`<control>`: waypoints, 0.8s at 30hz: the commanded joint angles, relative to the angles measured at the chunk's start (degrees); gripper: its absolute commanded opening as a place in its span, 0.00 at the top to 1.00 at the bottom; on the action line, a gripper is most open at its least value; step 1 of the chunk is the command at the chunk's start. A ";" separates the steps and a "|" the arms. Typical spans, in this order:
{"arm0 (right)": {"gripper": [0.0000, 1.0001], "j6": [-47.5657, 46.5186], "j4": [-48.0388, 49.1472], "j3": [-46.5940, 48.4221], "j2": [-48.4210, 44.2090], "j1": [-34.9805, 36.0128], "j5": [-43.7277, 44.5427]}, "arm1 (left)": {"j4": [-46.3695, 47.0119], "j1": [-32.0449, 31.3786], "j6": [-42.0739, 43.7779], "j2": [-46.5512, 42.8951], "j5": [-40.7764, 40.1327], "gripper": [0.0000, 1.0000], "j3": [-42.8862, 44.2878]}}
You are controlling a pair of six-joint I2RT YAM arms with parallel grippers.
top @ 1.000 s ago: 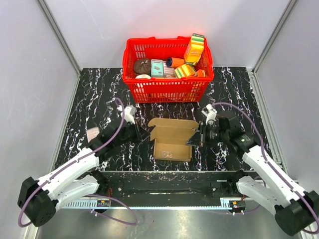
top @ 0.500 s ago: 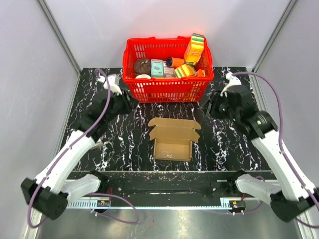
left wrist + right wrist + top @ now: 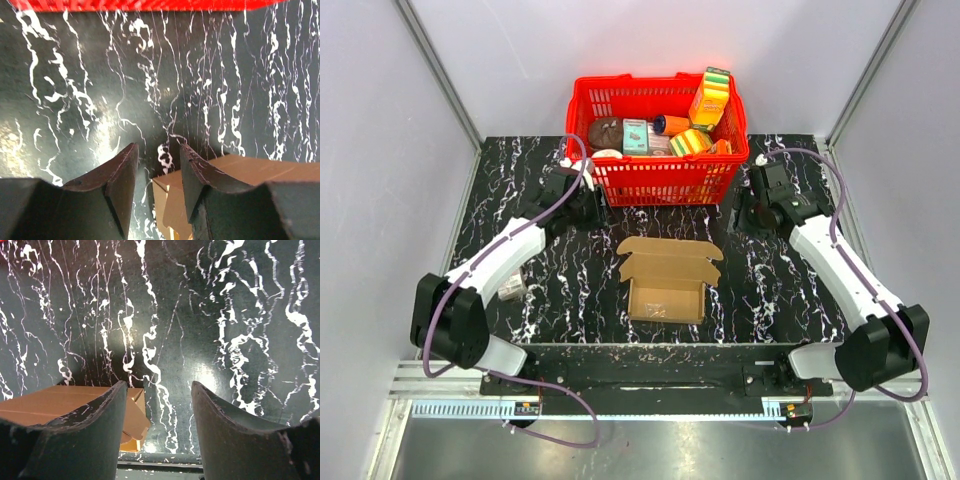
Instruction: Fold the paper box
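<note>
The paper box is brown cardboard and lies in the middle of the black marbled table. Its tray walls stand up and its lid flap lies open toward the basket. My left gripper hangs above the table beyond the box's far left corner, open and empty. In the left wrist view, the box's corner shows behind the right finger. My right gripper hangs beyond the far right corner, open wider, with nothing in it. The right wrist view shows the box's flap beside the left finger.
A red plastic basket full of colourful packages stands at the back, just behind both grippers; its rim crosses the top of the left wrist view. A small white packet lies under the left arm. Grey walls enclose the table.
Both grippers let go of the box's sides, opened, and drew back toward the basket. The box stayed in place with its lid open.
</note>
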 commanded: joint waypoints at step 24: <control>0.26 8.93 11.99 -14.77 -3.55 -0.30 -26.39 | 14.83 -7.34 -12.67 -7.44 15.25 0.45 -16.64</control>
